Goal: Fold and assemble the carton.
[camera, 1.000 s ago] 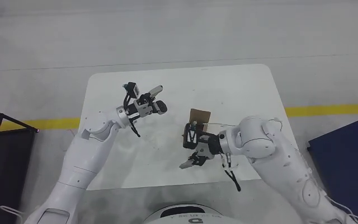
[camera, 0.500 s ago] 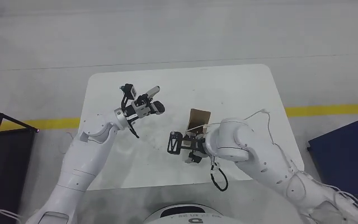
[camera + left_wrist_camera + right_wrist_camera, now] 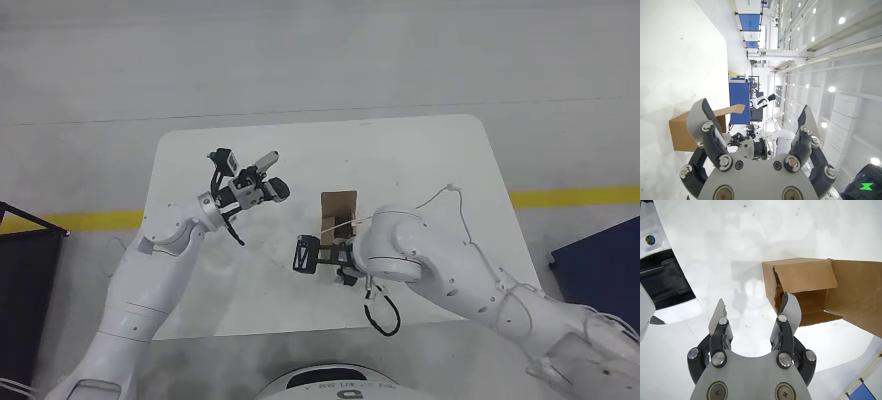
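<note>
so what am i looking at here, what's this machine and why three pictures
It is a two-armed robot at a white table. The top view looks down from above its arms. The other two come from cameras on its wrists, each showing that arm's end effector, the two-fingered grasping part. A brown carton sits on the table, one end open. The left end effector is open and holds nothing. The right end effector is open too, one finger at the carton's open end.
</note>
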Motion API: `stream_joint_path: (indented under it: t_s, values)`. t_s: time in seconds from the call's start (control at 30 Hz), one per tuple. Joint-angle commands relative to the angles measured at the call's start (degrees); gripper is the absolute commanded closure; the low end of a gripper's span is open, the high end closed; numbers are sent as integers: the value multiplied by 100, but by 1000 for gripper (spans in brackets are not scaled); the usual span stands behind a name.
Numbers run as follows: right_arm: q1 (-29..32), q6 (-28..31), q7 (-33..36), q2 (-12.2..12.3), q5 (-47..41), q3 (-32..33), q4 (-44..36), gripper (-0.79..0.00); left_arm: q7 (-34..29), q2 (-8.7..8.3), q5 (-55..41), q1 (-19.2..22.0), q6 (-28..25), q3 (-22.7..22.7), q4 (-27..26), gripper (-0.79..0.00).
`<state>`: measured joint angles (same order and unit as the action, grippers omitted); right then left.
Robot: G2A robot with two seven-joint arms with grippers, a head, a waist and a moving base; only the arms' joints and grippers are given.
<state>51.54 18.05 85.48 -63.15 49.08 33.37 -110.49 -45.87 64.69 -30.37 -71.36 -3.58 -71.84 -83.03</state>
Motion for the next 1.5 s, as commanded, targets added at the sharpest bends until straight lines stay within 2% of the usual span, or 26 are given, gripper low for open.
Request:
stream_joint_path:
  t_s: [0.0, 0.17, 0.37, 0.93, 1.13, 1.17, 1.2, 1.47]
  values:
    - [-57, -98, -75, -18, -27, 43, -33, -637, 5, 0, -22, 1, -22, -20, 6, -785]
    - [-107, -275, -160, -18, -45, 203, -82, -640, -16, 3, -33, 12, -37, -29, 19, -785]
    - [-130, -400, 9, -40, 47, 155, 83, -600, -64, 14, 1, 48, -52, 30, 58, -785]
    - [-639, -538, 169, -451, 31, -573, 877, -576, -119, 36, -56, 57, -181, 58, 147, -785]
    - [-740, -462, 130, -571, -159, -699, 1219, -533, -114, 37, -62, 27, -218, 41, 142, -785]
    - [-752, -456, 120, -588, -181, -714, 1268, -480, -114, 36, -59, 22, -219, 38, 137, -785]
    - [-764, -450, 113, -603, -196, -729, 1322, -462, -109, 36, -61, 16, -223, 32, 132, -785]
    - [-808, -406, 8, -706, -145, -852, 1610, -471, -104, 32, -33, -21, -218, 5, 79, -785]
